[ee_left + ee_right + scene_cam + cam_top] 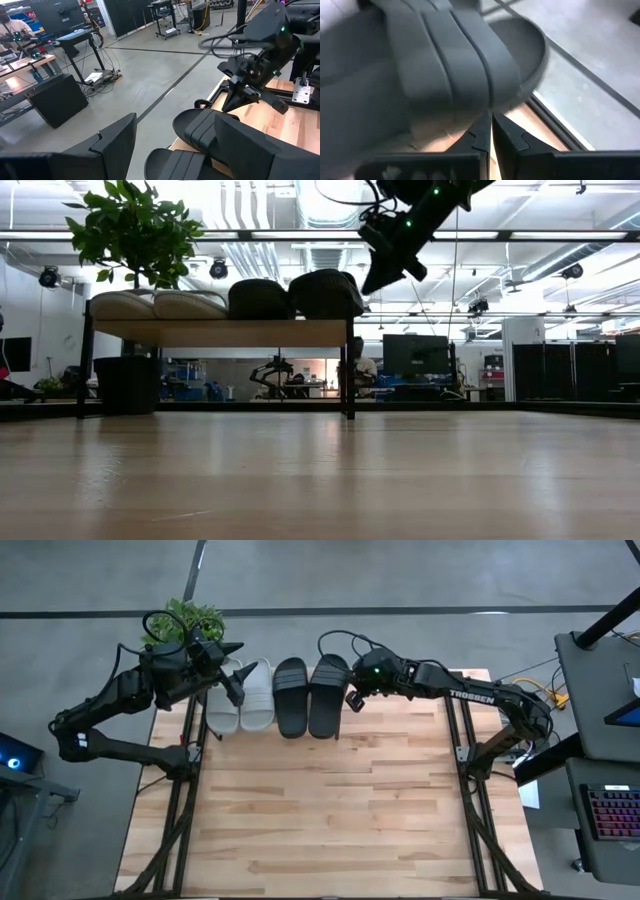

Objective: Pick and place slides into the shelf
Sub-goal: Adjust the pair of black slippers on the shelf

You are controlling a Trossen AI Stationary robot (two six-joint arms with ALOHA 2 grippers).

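Four slides lie side by side on the shelf [220, 332] at the table's far edge: two light grey [240, 698] on the left, two black [308, 697] on the right. My right gripper [354, 700] is shut and slants down just to the right of the rightmost black slide [455, 60], its tips [491, 117] beside the wide strap. My left gripper [232, 680] hovers open above the far ends of the grey slides, holding nothing; its wrist view looks across the black slides [200, 132] to the right arm. My right gripper's shut fingertips [485, 125] stand right at the right-hand side of the rightmost black slide's strap [470, 95], coming slanting down from the table's right. I cannot tell whether they touch it. The slide rests on the shelf's top board.
A potted plant [185, 620] stands behind the shelf's left end, its dark pot [125, 385] beside the shelf's left leg. The wooden tabletop [330, 810] stretches bare toward the near edge. Desks and equipment stand in the room beyond.
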